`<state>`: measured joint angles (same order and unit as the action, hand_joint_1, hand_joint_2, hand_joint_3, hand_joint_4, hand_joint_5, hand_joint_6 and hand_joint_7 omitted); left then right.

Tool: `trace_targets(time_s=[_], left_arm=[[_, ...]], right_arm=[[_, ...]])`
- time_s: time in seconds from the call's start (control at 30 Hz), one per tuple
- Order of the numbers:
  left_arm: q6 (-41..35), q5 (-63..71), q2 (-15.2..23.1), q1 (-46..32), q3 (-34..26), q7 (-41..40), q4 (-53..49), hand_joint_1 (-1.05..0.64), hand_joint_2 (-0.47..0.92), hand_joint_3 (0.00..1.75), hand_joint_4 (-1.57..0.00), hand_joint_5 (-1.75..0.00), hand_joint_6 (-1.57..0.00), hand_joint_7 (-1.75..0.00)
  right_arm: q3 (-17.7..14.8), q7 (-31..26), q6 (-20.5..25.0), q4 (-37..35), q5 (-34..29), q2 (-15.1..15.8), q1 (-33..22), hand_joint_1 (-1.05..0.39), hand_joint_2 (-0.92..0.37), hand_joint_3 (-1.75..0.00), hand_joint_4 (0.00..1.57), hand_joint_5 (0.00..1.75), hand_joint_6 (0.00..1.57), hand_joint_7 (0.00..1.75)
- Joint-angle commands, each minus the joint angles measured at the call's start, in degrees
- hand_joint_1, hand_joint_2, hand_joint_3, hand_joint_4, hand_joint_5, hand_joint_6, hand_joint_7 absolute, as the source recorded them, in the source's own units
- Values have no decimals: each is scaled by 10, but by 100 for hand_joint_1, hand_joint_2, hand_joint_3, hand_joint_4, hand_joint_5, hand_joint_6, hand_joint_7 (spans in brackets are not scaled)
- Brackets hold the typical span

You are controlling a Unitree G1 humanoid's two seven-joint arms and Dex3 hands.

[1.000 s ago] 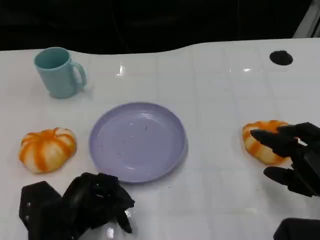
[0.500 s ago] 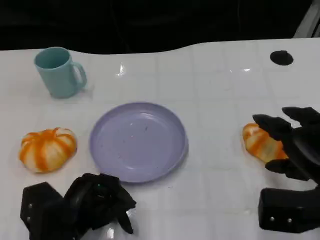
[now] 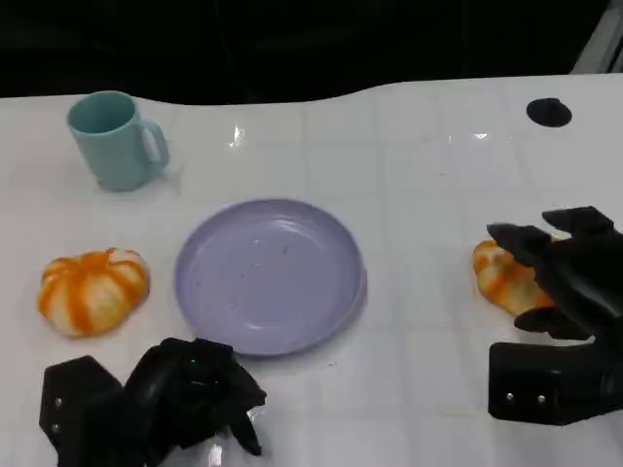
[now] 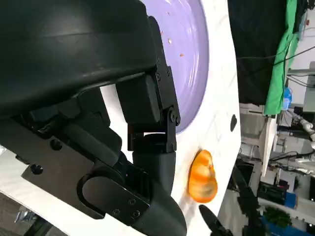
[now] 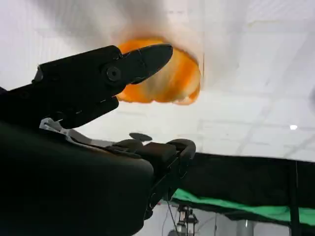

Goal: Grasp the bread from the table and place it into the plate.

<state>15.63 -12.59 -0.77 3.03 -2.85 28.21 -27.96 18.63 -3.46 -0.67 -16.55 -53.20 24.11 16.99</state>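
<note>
Left hand (image 3: 185, 399) low on the desk (image 3: 419, 175), fingers curled in, holding nothing. Plate (image 3: 270, 275) mid-desk. Bread (image 3: 501, 277) right of it (second one (image 3: 92, 290) far left). Right hand (image 3: 569, 277) over bread, fingers (image 5: 142, 59) apart, can't confirm contact.

Lab or robot test studio, not a home. A white table (image 3: 438, 175) is set against a black backdrop across the top of the head view. Green cloth (image 4: 281, 54), hanging cables and equipment racks (image 4: 290, 162) are seen at the right edge of the left wrist view.
</note>
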Motion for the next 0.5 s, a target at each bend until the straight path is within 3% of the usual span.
trace_targets(time_s=[0.03,0.5], left_arm=[[-3,-2,6,-5,-2,-4,7,-105,78,0,-156,-87,-157,-55],[-6,1,7,-9,-1,-6,17,-105,78,1,-156,-87,-157,-56]], right_arm=[[7,-13,1,-37,11,1,22,-45,-84,-1,5,36,30,0],[35,-34,-4,-145,28,-9,78,-46,-88,-1,11,26,30,1]])
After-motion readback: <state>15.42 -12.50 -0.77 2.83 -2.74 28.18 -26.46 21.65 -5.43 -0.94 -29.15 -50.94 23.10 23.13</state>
